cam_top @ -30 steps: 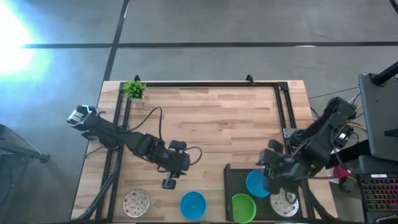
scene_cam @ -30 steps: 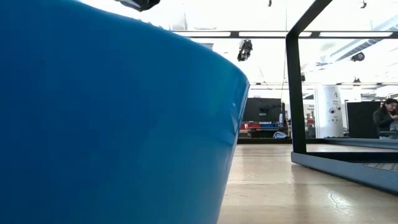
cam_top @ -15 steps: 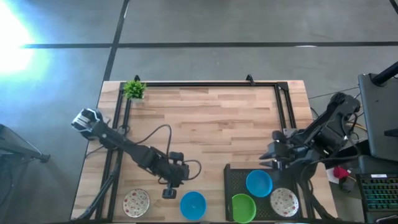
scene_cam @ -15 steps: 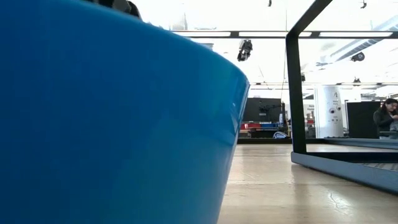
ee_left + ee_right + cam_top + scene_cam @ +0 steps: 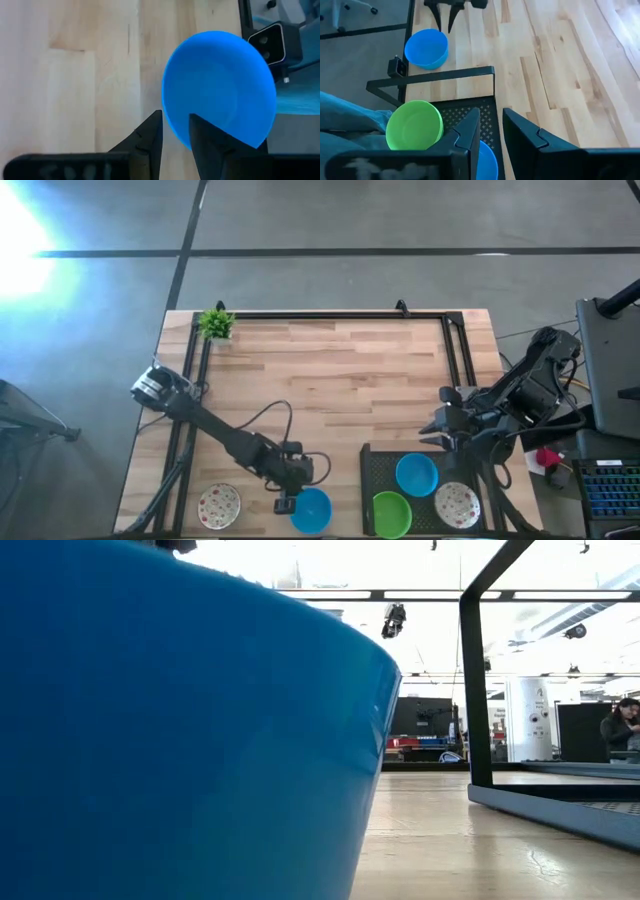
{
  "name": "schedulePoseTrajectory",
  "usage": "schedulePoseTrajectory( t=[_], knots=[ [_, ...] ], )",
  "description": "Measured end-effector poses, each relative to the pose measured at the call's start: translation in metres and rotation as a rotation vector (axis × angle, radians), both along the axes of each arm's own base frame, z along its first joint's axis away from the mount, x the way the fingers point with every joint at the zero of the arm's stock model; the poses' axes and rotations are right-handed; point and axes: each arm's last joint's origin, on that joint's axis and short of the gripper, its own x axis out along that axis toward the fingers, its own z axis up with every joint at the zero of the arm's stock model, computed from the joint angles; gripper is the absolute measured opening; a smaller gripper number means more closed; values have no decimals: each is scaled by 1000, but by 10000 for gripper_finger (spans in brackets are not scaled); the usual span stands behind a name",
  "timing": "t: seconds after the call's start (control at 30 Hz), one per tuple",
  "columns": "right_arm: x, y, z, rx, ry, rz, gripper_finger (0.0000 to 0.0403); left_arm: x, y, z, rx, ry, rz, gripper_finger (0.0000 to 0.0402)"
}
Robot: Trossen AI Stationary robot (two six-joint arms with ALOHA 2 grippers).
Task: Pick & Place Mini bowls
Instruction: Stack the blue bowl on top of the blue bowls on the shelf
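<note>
A blue mini bowl [image 5: 313, 511] sits on its base near the table's near edge; it fills the low view [image 5: 180, 740]. My left gripper [image 5: 287, 502] is open at the bowl's left side. In the left wrist view [image 5: 175, 125] one finger is over the blue bowl's [image 5: 220, 85] inside and one is outside its rim. A speckled bowl [image 5: 219, 505] sits on the table farther left. A black tray [image 5: 372, 460] holds a blue bowl [image 5: 416, 474], a green bowl [image 5: 391, 513] and a speckled bowl [image 5: 457, 504]. My right gripper [image 5: 437, 430] is mostly shut above the tray's far edge.
A small potted plant [image 5: 215, 323] stands at the far left corner. A black frame [image 5: 330, 316] runs along the far edge and both sides. The tray's raised frame [image 5: 540, 800] stands to the right of the blue bowl. A person [image 5: 622, 725] is in the room behind. Bare wood fills the table's middle.
My left gripper has moved toward the near edge and down to the blue bowl's left rim, the arm stretching out. My right gripper has drawn back from over the tray toward the far edge, then kept still. The bowls have not moved.
</note>
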Motion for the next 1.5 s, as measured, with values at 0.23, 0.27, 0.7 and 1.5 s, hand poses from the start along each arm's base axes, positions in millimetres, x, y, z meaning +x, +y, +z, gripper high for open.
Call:
schedulePoseTrajectory(
  t=[0.23, 0.27, 0.7, 1.5],
  knots=[
    [0, 0, 0, -5, 4, 0, 73, 7, -6, -25, -2, 60, 9, 97],
    [0, -1, 0, -4, 4, 0, 72, 7, -7, -27, -5, 64, 8, 97],
    [0, -1, 0, -5, 4, -1, 68, 9, -9, -35, -17, 87, -6, 8],
    [3, -6, 3, -197, -139, -91, 72, -30, 93, 96, 225, -248, 458, 1]
  ],
)
